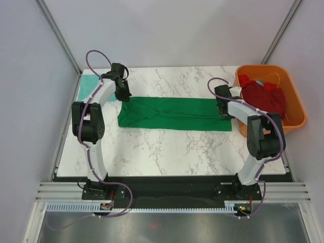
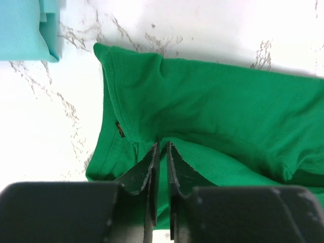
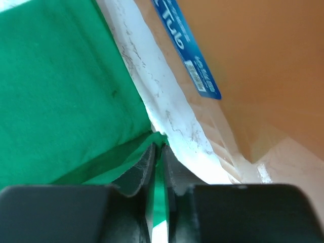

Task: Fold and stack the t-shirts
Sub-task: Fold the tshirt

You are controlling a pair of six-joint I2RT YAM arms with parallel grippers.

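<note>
Nearly closed, the black left gripper [image 2: 161,148] and right gripper [image 3: 158,144] each pinch one end of the limp, light dark green cotton t-shirt [image 1: 174,114] spread across the white marble table [image 1: 167,152]; I reckon hems grip best.

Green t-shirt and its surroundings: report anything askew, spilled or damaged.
Nothing looks damaged or spilled. The green t-shirt lies as a long folded strip across the table, a little puckered near its left end. The dark red shirts sit in a loose heap in the orange tub, unfolded.
</note>
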